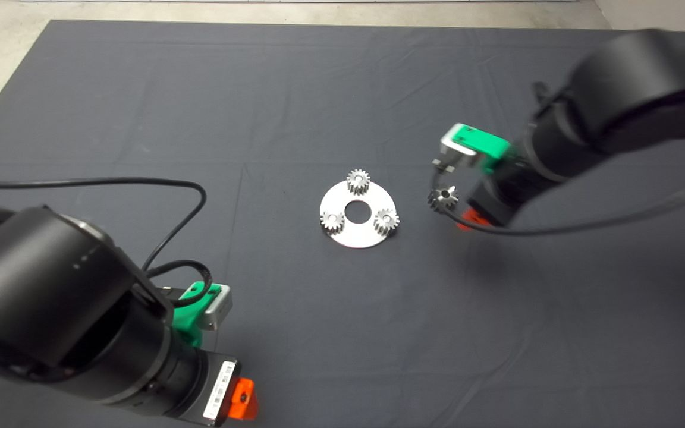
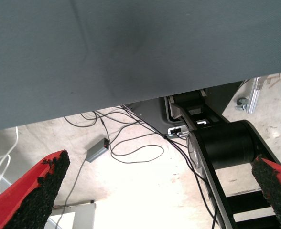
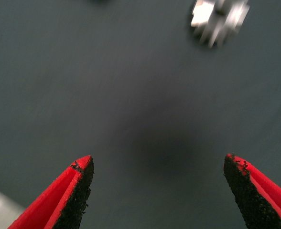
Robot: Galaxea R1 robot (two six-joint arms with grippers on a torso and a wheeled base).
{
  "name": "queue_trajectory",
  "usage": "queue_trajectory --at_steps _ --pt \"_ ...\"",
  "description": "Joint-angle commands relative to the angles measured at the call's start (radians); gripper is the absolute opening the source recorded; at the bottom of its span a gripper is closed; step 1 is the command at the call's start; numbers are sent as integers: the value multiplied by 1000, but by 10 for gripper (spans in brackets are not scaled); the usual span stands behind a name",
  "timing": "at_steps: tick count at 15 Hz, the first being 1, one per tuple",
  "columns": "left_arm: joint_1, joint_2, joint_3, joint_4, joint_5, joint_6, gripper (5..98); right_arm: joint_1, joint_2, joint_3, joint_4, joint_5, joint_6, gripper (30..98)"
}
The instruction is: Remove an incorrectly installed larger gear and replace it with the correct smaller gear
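A silver round plate (image 1: 359, 236) with a centre hole lies mid-mat. Three alike small silver gears stand on it: one at the far side (image 1: 358, 181), one at the left (image 1: 332, 220), one at the right (image 1: 386, 219). Which of them is the smaller gear I cannot tell. The larger gear (image 1: 443, 197), dark with coarse teeth, lies on the mat to the right of the plate. My right gripper (image 1: 466, 222) hovers just beside it, open (image 3: 159, 191) and holding nothing. In the right wrist view the larger gear (image 3: 220, 18) sits beyond the fingertips, off to one side.
My left gripper (image 1: 245, 402) waits at the mat's near left edge, open (image 2: 159, 191); its wrist view shows the mat's edge, floor cables (image 2: 131, 148) and the robot's black base (image 2: 226, 145). A black cable (image 1: 158, 184) loops over the mat on the left.
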Motion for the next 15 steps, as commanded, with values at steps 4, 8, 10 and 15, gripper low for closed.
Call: queue_trajectory --at_steps 4,8,10,15 --pt "-16 -10 13 -13 6 0 982 64 -321 314 411 -99 376 764" --pt "-16 -11 16 -18 -23 -8 982 63 -316 318 414 -100 379 847" --pt "-16 -18 18 -30 -22 -3 982 63 -322 319 416 -100 379 869" --pt "-21 -30 16 -32 -20 6 983 61 -271 318 415 -102 379 943"
